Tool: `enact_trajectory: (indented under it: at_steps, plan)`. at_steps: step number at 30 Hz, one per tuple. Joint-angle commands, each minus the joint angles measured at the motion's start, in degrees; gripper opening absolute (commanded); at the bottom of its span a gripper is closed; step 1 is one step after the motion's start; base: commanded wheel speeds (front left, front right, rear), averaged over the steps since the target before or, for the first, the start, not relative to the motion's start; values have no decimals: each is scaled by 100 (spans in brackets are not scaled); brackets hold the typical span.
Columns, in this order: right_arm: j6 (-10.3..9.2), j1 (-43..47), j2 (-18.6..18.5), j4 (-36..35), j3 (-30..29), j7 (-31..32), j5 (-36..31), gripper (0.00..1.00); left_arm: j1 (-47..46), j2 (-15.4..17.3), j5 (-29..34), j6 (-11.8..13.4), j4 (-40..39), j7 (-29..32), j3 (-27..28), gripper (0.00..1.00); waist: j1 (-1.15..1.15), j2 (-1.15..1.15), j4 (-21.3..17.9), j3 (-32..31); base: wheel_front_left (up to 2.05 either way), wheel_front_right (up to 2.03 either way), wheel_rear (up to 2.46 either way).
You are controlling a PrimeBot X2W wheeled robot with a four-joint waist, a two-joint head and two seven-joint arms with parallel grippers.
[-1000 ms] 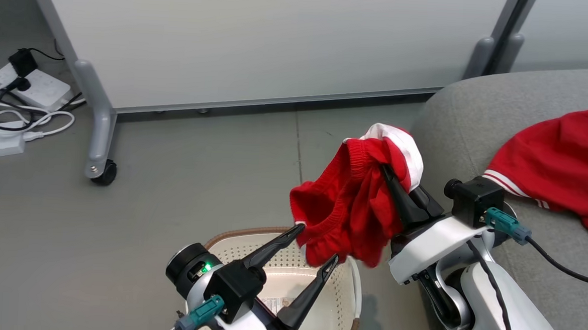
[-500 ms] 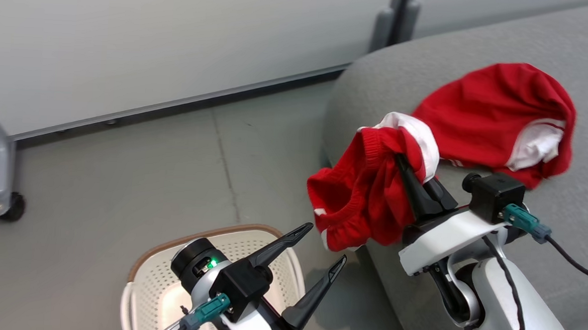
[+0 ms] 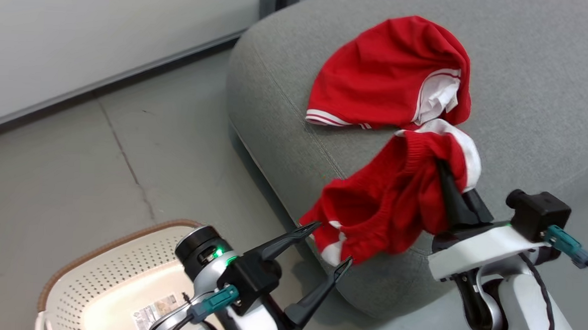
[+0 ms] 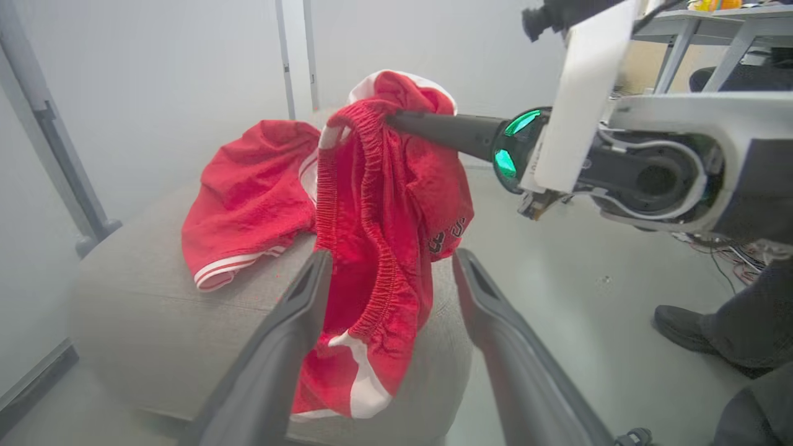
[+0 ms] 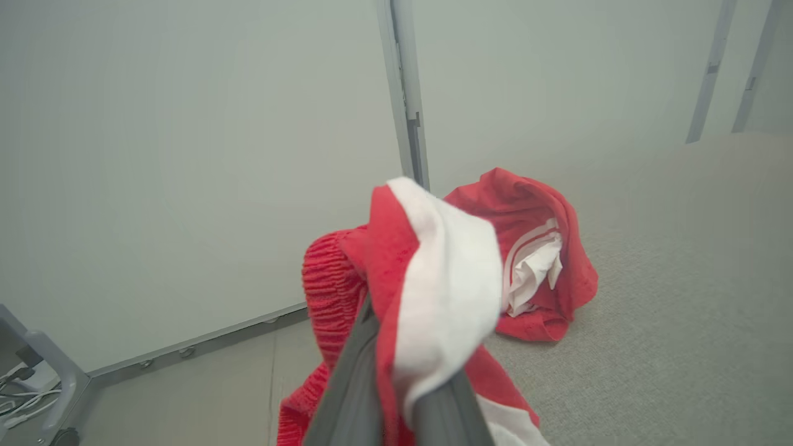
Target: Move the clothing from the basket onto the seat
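right gripper [image 3: 442, 168]: from my end it's clamped tight on the held garment, fingers buried in the bunched elastic waistband, with a white panel flopped over the top of them
held garment [image 3: 397, 210]: red with white patches, dangling off that grip right at the sofa's rounded front corner. The bottom hem hangs down in front of the cushion edge. Can't tell if it's actually touching the fabric there
left gripper [image 3: 334, 242]: jaws spread wide, holding nothing. In my left wrist view the hanging cloth sits between the two fingers, but I can't say whether they touch it
other garment [image 3: 379, 79]: red one with white-striped trim and a white lining showing, lying crumpled on the sofa just beyond the held one
sofa [image 3: 540, 72]: big grey fabric thing, takes up the right side of my head view
basket [image 3: 93, 247]: cream perforated plastic with a brown rim, on the floor at lower left under my left arm, apart from the sofa. There's a barcode sticker [image 3: 154, 311] on its inside bottom
floor [image 3: 47, 172]: plain grey, with a pale wall panel [image 3: 79, 33] behind
bystander: a person's dark shoe [image 4: 678, 325] and trouser leg at the right edge of my left wrist view
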Motion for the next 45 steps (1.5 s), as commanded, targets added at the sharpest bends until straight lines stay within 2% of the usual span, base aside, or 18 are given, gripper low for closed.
enact_trajectory:
  at_steps: [1, 9, 15, 23, 29, 35, 38, 45]
  plan:
    - [3, 47, 18, -67, -94, -83, -2, 0, -152, 28, -10, -51, 16, 51, -16, 100, 0, 0, -140, 210, 0, 0, 0]
    - [3, -40, 78, -256, -391, -205, 20, 0, -469, 42, -20, -169, 115, 160, -106, 100, 0, 0, -162, 451, 0, 0, 0]
    - [3, -599, 58, -251, -560, -273, 115, 0, -589, 79, 11, -48, 13, 147, 7, 100, 0, 0, -162, 597, 0, 0, 0]
    - [3, -2302, -456, 73, -1087, -435, 229, 0, -812, 264, 185, 157, -373, 230, 220, 100, 0, 0, -105, 998, 0, 0, 0]
    - [3, -3420, -951, 719, -1595, -571, 251, 0, -1164, 376, 350, 102, -670, 394, 255, 100, 0, 0, 215, 1571, 0, 0, 0]
    - [3, -3940, -1238, 1759, -1819, -655, 94, 0, -1503, 472, 517, 34, -885, 541, 223, 100, 0, 0, 520, 2215, 0, 0, 0]
    - [2, -4024, -1233, 2228, -1914, -651, 14, 0, -1653, 513, 592, 15, -959, 646, 207, 100, 0, 0, 641, 2528, 0, 0, 0]
    - [2, -3929, -973, 3131, -2062, -649, -44, 0, -1834, 618, 673, -35, -1083, 786, 173, 100, 0, 0, 758, 3002, 0, 0, 0]
